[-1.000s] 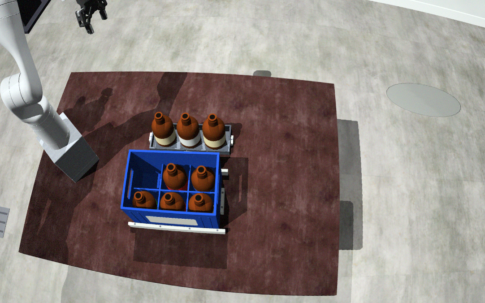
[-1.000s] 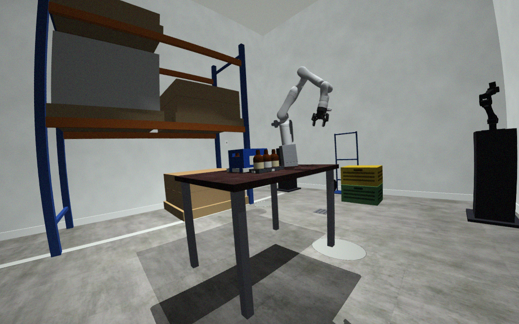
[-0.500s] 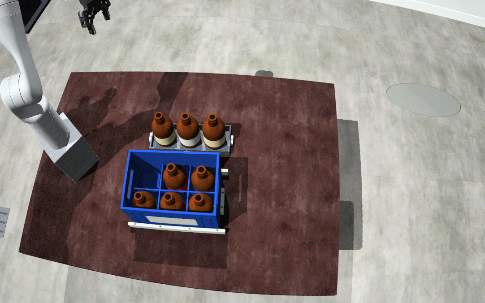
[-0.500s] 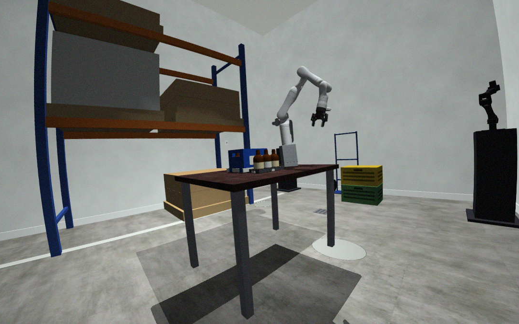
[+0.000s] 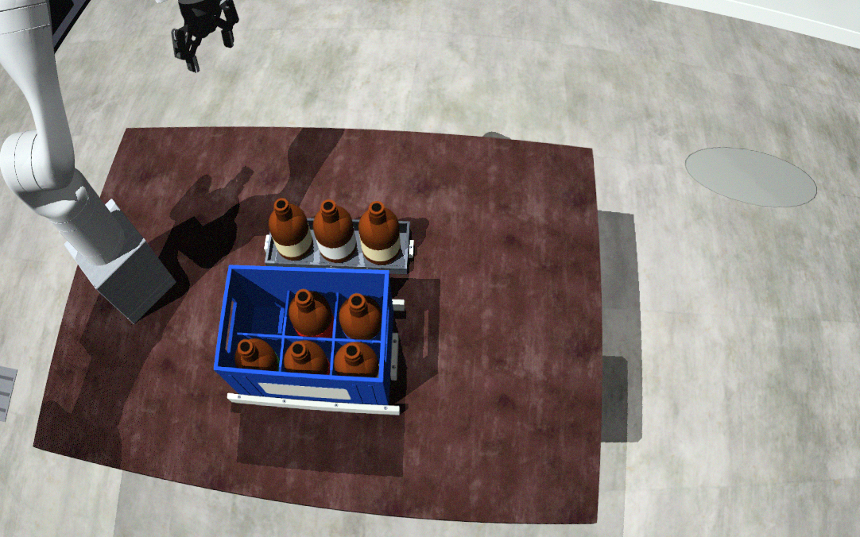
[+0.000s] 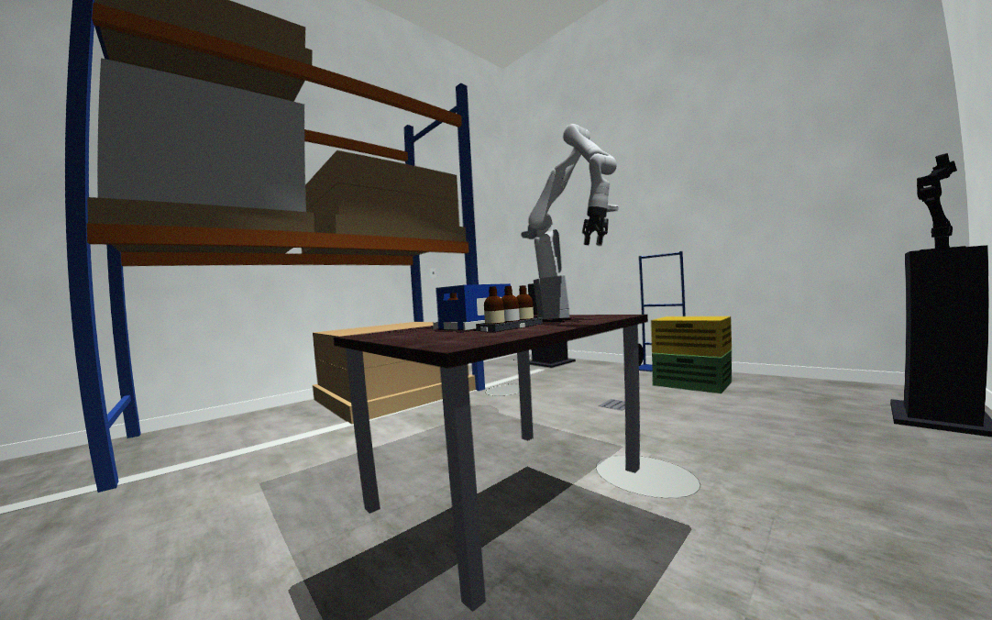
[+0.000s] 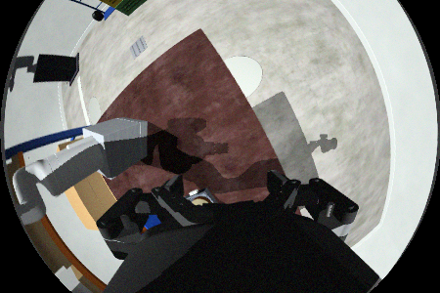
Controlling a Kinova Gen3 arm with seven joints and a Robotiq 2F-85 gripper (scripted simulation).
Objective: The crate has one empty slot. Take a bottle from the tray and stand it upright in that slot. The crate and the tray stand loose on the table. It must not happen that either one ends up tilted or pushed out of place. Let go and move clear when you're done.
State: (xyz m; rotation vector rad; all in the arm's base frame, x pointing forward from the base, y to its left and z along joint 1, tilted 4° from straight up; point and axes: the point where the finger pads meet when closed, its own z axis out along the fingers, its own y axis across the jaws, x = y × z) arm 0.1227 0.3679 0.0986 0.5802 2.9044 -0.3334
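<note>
The blue crate [image 5: 307, 269] [image 6: 450, 308] holds several brown bottles; its back left slot [image 5: 257, 310] in the top view is empty. Behind it, the grey tray [image 5: 369, 269] holds three upright brown bottles: the left one [image 5: 290, 229] with a cream label, the middle one [image 5: 334, 229] with a white label, the right one [image 5: 379, 229] with a cream label. My gripper [image 5: 211, 56] [image 6: 593, 240] [image 7: 225, 183] is open and empty, high above table level. In the top view it appears beyond the back left of the table, away from the tray. The wrist view shows little of the tray and crate.
A white rail [image 5: 313, 403] runs along the crate's front, and another white strip [image 5: 394, 357] stands at its right side. The arm's grey base [image 5: 133, 287] stands left of the crate on the dark red table [image 5: 513, 333] [image 6: 407, 338]. The tray stands close behind the crate's back wall.
</note>
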